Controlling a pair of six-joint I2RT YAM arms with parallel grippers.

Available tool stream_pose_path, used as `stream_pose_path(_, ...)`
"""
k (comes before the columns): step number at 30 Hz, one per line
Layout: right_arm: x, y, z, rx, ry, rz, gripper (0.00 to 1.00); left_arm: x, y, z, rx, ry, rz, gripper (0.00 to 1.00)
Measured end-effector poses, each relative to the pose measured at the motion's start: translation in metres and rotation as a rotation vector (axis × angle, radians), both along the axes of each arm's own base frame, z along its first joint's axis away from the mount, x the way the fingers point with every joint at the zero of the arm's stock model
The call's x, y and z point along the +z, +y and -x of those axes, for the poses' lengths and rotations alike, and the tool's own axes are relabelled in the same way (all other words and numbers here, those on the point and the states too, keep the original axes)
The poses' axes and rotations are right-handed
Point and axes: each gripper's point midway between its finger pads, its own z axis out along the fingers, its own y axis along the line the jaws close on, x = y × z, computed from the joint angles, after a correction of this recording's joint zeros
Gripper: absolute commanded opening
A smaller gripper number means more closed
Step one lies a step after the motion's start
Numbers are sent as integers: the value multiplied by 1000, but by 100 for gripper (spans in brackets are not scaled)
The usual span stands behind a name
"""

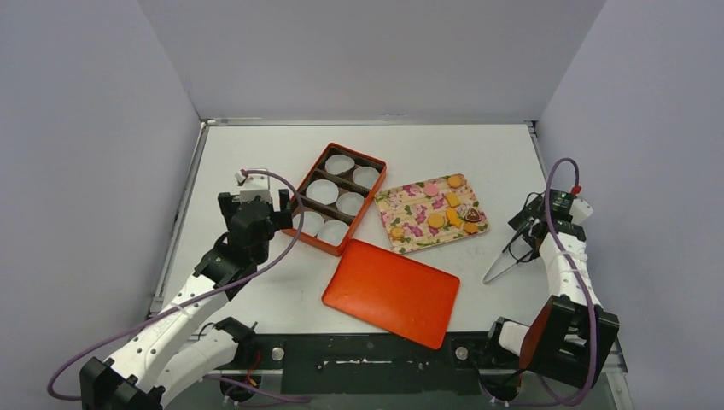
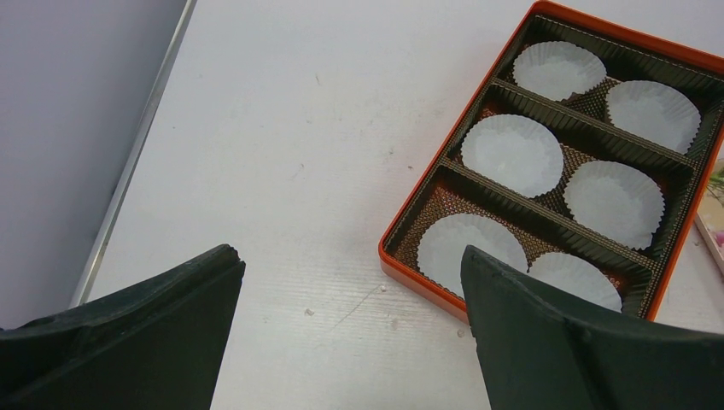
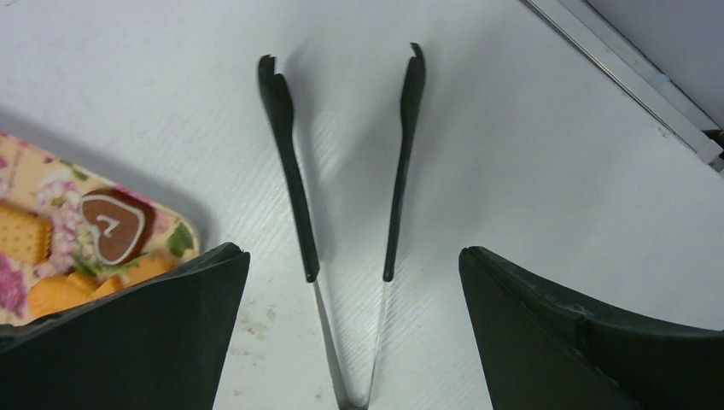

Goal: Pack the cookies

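Nothing packed yet: cookies (image 1: 436,220) all on tray (image 1: 414,213), box (image 1: 318,243) cups (image 2: 512,154) empty. Left hand (image 2: 350,282) and right hand (image 3: 352,252) spread apart, empty; tongs (image 3: 290,171) lie under right hand.

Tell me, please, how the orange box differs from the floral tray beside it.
The orange box has raised walls and dark dividers making three rows; the floral tray is shallow and undivided. The box holds six white paper cups and no cookies; the tray carries the cookies. The box is plain orange; the tray is flower-printed. Both are rectangular and lie askew on the white table.
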Motion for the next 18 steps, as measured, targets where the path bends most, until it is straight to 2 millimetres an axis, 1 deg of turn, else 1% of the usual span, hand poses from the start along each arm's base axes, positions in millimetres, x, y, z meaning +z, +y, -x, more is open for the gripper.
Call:
stream_pose_path(5,-27,-15,7,-70,38,-43,93,0,0,3,-10,-28,7,97)
stream_pose_path(10,-56,-16,2,-74,93,-94,81,-1,-1,3,-16,-37,6,97)
stream_pose_path(11,-58,-14,-2,-73,80,-110,77,0,-1,3,-16,-38,7,97)
stream_pose_path(13,-62,-16,-7,-73,72,-110,66,0,-2,3,-17,-39,8,97)
stream_pose_path(17,-79,-16,-5,-72,113,-124,48,0,-2,3,-18,-41,9,97)
stream_pose_path(18,-80,-18,-6,-72,115,-118,43,0,-2,3,-19,-41,10,97)
